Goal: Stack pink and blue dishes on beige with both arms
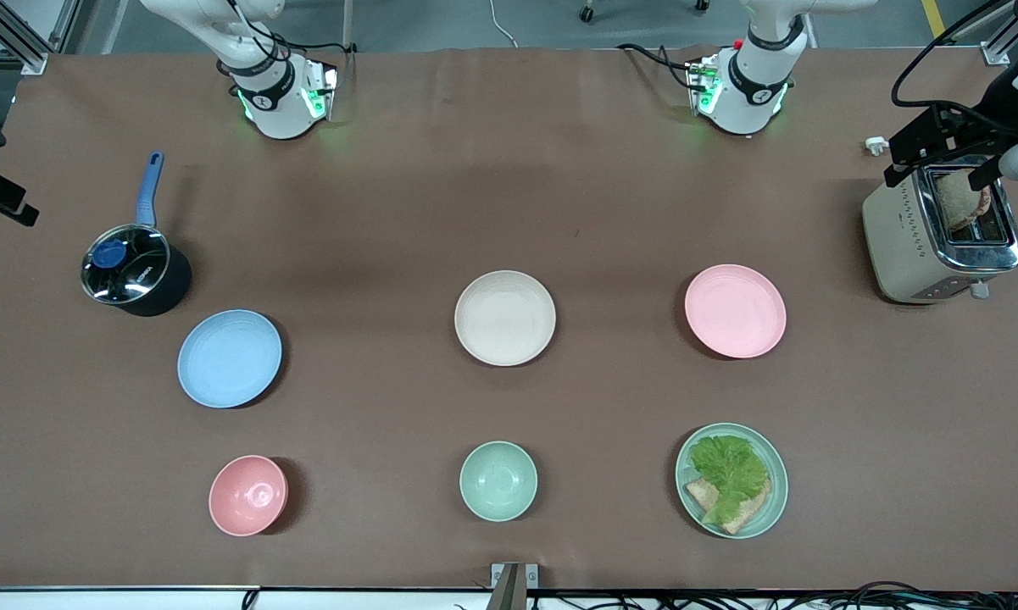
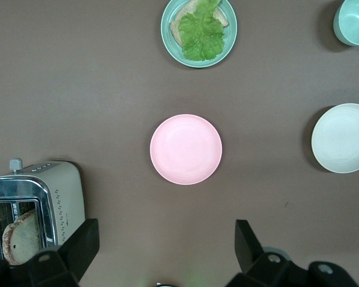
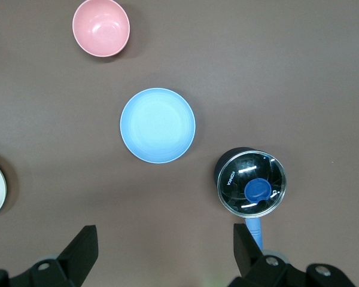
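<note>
The pastel pink plate (image 1: 735, 311) lies toward the left arm's end of the table, also seen in the left wrist view (image 2: 186, 149). The pastel blue plate (image 1: 230, 357) lies toward the right arm's end (image 3: 158, 125). Between them, at mid-table, lies the cream-beige plate (image 1: 505, 318) with nothing on it. All three lie flat and apart. My left gripper (image 2: 166, 236) hangs open and high over bare table between its base and the pink plate. My right gripper (image 3: 164, 239) hangs open and high over bare table near the blue plate. Neither holds anything.
A lidded black saucepan (image 1: 134, 271) with a blue handle stands beside the blue plate. A toaster (image 1: 941, 233) holding bread stands past the pink plate. Nearer the front camera stand a pink bowl (image 1: 248, 496), a mint bowl (image 1: 498, 480) and a mint plate (image 1: 776, 474) with lettuce and bread.
</note>
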`<state>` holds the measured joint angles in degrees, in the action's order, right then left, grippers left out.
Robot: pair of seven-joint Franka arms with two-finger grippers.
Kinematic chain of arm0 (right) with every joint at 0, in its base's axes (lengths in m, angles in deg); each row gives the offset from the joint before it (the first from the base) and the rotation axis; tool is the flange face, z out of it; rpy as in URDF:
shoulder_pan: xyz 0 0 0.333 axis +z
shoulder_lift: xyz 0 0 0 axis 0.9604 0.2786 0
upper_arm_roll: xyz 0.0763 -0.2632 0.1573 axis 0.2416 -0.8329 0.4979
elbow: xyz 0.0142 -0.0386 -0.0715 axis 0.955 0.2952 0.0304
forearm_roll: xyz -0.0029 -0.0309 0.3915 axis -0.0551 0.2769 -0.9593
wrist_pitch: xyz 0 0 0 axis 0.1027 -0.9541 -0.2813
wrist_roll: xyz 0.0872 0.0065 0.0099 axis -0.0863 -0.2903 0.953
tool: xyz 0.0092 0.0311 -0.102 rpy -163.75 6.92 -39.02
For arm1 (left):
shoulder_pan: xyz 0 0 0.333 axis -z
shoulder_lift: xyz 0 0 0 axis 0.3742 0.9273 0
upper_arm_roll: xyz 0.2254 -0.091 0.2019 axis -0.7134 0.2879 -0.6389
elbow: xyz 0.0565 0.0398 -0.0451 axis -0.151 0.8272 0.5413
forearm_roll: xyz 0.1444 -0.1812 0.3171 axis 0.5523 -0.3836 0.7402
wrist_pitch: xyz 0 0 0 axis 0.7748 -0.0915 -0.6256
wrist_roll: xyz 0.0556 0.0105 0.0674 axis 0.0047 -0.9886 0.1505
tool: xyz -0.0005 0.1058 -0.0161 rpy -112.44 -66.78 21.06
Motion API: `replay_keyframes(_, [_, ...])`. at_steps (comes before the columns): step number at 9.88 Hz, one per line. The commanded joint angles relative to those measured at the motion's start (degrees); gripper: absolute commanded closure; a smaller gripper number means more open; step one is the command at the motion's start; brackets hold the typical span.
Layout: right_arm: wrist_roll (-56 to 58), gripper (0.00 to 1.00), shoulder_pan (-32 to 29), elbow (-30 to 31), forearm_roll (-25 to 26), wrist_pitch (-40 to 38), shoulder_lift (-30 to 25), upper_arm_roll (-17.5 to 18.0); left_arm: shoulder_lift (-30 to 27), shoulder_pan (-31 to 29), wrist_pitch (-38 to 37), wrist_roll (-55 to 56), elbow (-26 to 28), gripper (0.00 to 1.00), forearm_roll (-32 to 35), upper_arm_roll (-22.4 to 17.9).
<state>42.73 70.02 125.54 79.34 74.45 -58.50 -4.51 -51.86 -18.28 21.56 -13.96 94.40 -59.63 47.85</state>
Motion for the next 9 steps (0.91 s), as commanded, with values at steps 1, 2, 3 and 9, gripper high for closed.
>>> replay_keyframes(1, [0.6, 0.00, -1.0, 1.3, -0.1, 0.0, -1.3, 0.7, -1.1, 0.1, 1.0, -0.1, 3.1, 0.00, 0.7, 0.2])
replay_keyframes(2, [0.5, 0.00, -1.0, 1.3, -0.1, 0.0, -1.3, 0.7, -1.0, 0.0, 0.8, -0.6, 2.9, 0.00, 0.7, 0.2])
replay_keyframes(3, [0.5, 0.00, -1.0, 1.3, -0.1, 0.0, -1.3, 0.7, -0.5, 0.0, 0.8, -0.5, 2.7, 0.00, 0.6, 0.1])
replay_keyframes(9, [4.2, 0.00, -0.9, 1.7, -1.9, 1.8, 5.1, -2.8, 4.3, -0.6, 4.4, -4.1, 6.6, 0.00, -1.8, -6.3])
